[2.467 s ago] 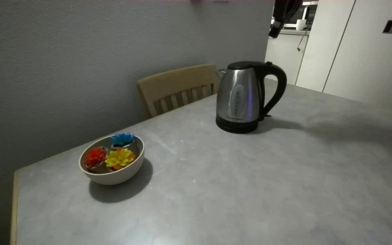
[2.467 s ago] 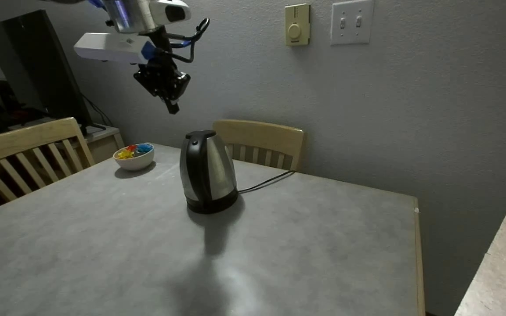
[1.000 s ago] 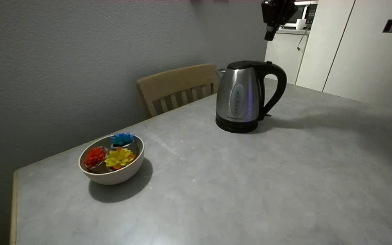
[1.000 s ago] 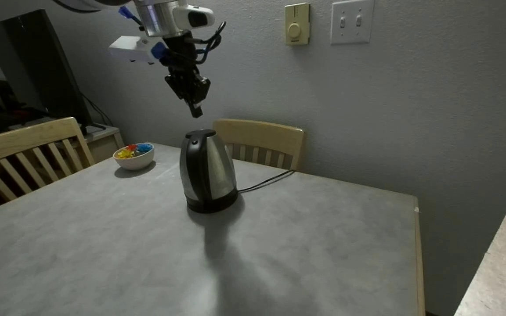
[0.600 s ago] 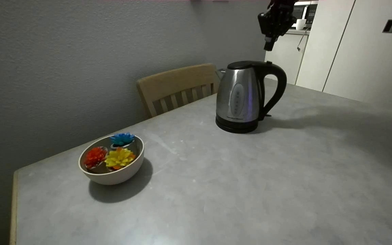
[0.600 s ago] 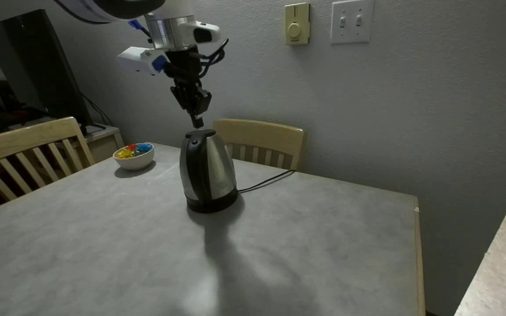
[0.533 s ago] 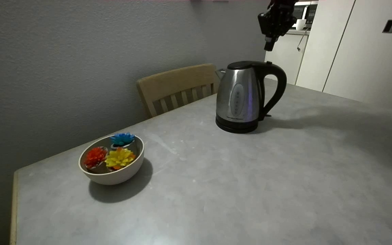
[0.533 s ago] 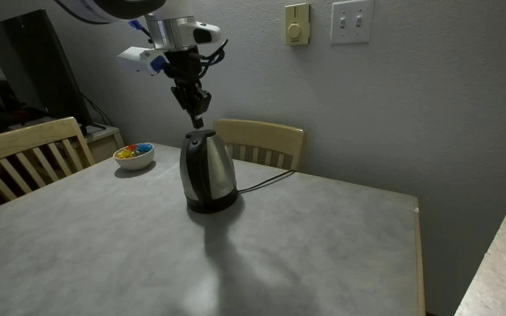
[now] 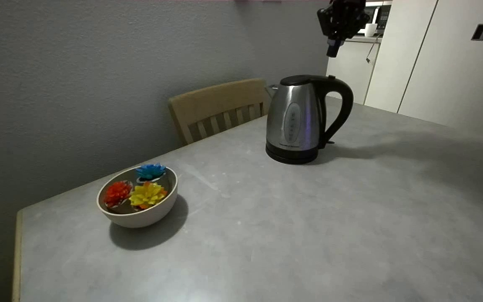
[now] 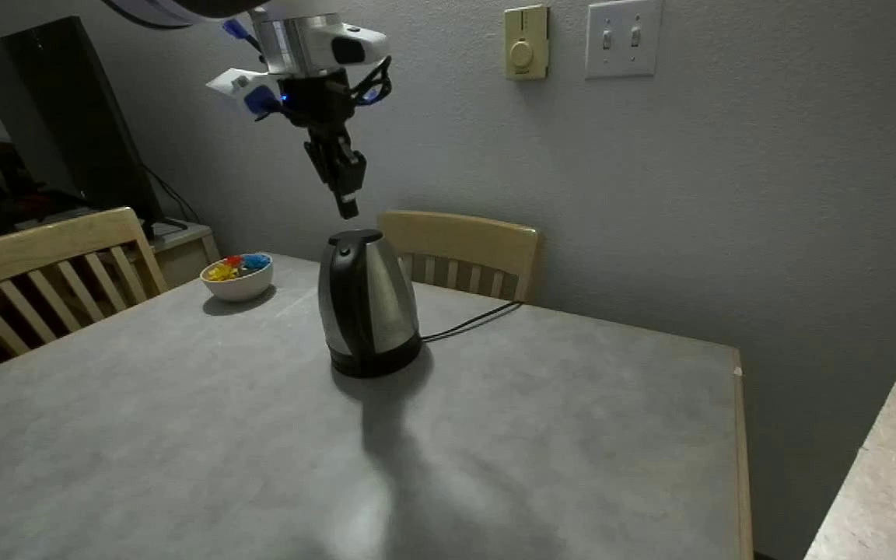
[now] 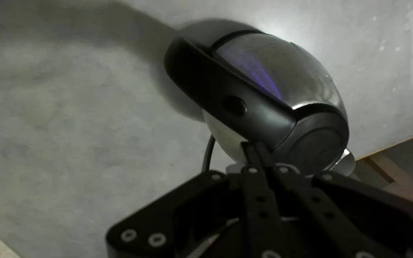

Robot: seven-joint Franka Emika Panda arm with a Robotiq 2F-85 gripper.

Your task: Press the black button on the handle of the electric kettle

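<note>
The electric kettle, steel with a black lid, stands upright on the grey table in both exterior views [image 9: 279, 121] [image 10: 392, 303] and in the wrist view [image 11: 281, 64]. Its black handle [image 9: 346, 105] also shows in the wrist view [image 11: 195, 77]. The small black button sits on the handle's top end [image 9: 331, 77] [image 10: 345, 251] [image 11: 235, 105]. My gripper [image 9: 332, 53] [image 10: 348, 211] [image 11: 256, 145] is shut and empty, its fingertips together. It points down a little above the kettle's top, apart from it. In the wrist view the fingertips overlap the handle's lid end, below the button.
A white bowl [image 9: 141, 220] with several colored flowers stands on the table [image 9: 266, 235]. Chairs [image 9: 220, 98] [image 10: 51, 264] stand at the table's edges. The kettle's cord [image 10: 475, 323] runs toward the wall side. A wall [image 10: 728, 194] rises behind.
Over the earlier frames my gripper moved over the kettle and came down. In the last half second it has risen slightly and the wrist has turned a little. The kettle has not moved.
</note>
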